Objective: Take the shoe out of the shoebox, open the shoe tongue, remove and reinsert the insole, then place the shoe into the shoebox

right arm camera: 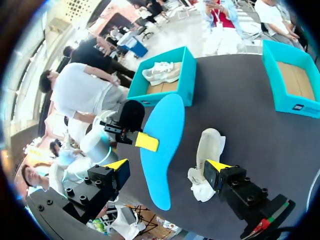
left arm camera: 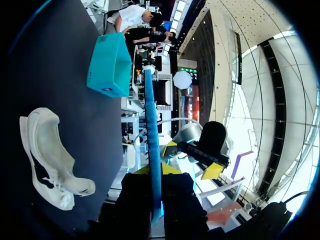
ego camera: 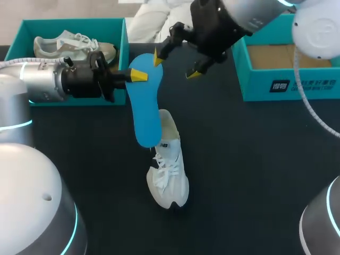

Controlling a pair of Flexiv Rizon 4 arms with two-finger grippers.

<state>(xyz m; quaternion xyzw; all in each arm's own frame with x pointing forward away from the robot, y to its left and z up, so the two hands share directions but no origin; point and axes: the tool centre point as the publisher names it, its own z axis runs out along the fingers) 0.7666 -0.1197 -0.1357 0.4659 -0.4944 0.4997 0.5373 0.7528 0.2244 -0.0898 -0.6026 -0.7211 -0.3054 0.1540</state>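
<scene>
The blue insole [ego camera: 144, 101] hangs over the counter [ego camera: 239, 159], its heel end just above the heel opening of the white shoe [ego camera: 169, 170]. The left gripper [ego camera: 139, 75] pinches its 12 o'clock end between its fingers. The insole looks light, thin and floppy, so a second hold mid-length should steady it. The right gripper [ego camera: 175, 65] is at 1 o'clock of the insole, its fingers wide and empty. The empty shoebox [ego camera: 265, 85] at 2 o'clock and the other shoebox [ego camera: 123, 48] at 10, holding a second shoe [ego camera: 74, 47], stand well apart.

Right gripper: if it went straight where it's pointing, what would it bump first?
Probably the blue insole, which sits just ahead between the right gripper's open fingers, held by the left gripper. The white shoe lies beyond on the table; depth is unclear.
</scene>
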